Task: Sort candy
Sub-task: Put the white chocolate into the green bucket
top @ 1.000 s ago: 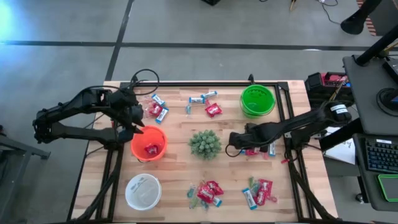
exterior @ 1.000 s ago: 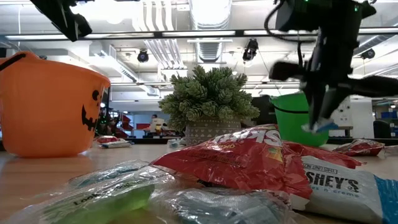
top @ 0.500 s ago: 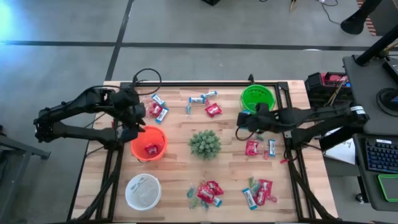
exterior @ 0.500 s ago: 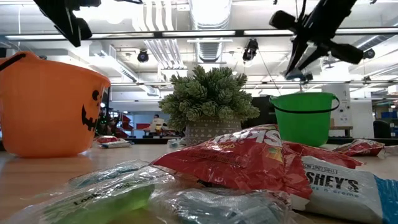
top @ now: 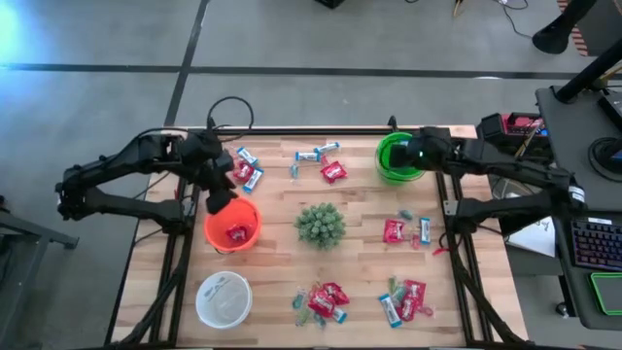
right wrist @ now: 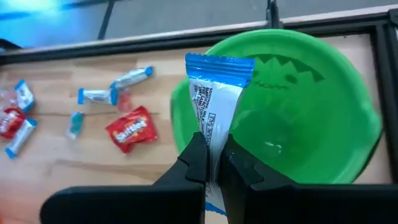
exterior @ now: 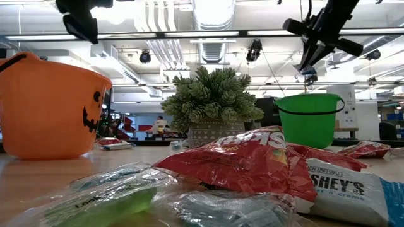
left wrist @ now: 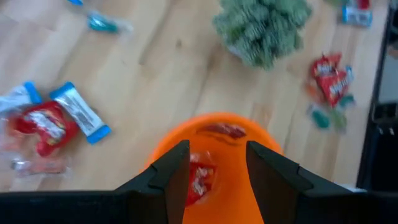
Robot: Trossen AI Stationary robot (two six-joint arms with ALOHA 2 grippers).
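The blue-and-white wrapped bar [right wrist: 214, 102] was pinched at its lower end in the right gripper [right wrist: 214, 163], jaws closed tight on the wrapper, with the bar's long axis running straight out from the fingers and its crimped blue end pointing away from them. From where I stood, what mattered was that the bar hung right over the green bowl [right wrist: 323, 134], near the rim on the side facing the spiky plant [top: 320, 225], so my guess was a plain let-go would drop it in. The left gripper [left wrist: 214, 163] was way over on the other side, hovering above the orange bowl [left wrist: 242, 186], jaws apart with nothing between them; a red packet [left wrist: 200, 179] already sat inside. The rest of the candy [top: 321, 299] lay scattered in little heaps on the worktop [top: 282, 253]. The white bowl [top: 223, 297] sat off by itself, well apart from both arms. Couldn't see the bottom of the green bowl properly, the bar covered part of it, and from table height the bar was just a tiny speck under the gripper.
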